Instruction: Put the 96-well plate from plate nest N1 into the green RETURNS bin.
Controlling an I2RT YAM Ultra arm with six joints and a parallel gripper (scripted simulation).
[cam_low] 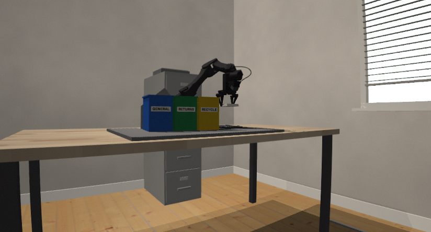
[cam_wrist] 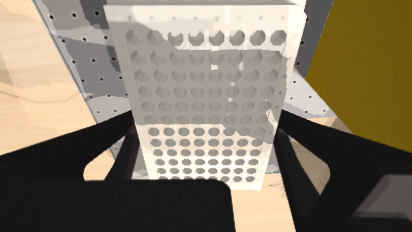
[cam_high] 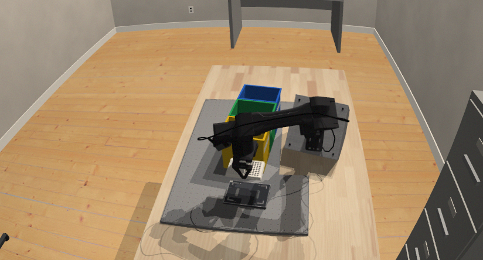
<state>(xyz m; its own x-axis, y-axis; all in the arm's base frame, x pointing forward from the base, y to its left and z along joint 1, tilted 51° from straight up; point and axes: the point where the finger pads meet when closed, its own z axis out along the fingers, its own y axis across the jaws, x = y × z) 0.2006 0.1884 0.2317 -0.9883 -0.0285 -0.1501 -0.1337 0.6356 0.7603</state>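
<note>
My gripper is shut on the white 96-well plate and holds it in the air, level, a little below the rim of the bins. The plate fills the wrist view between my two black fingers. It also shows in the exterior view, just right of the yellow bin. The black plate nest N1 lies empty on the grey mat below and in front of the plate. The green RETURNS bin stands upright in the middle of the row; its open top is behind the yellow bin.
The yellow RECYCLE bin stands right beside the held plate, and its wall shows in the wrist view. The blue GENERAL bin is at the far end. The arm's grey base block stands right of the bins.
</note>
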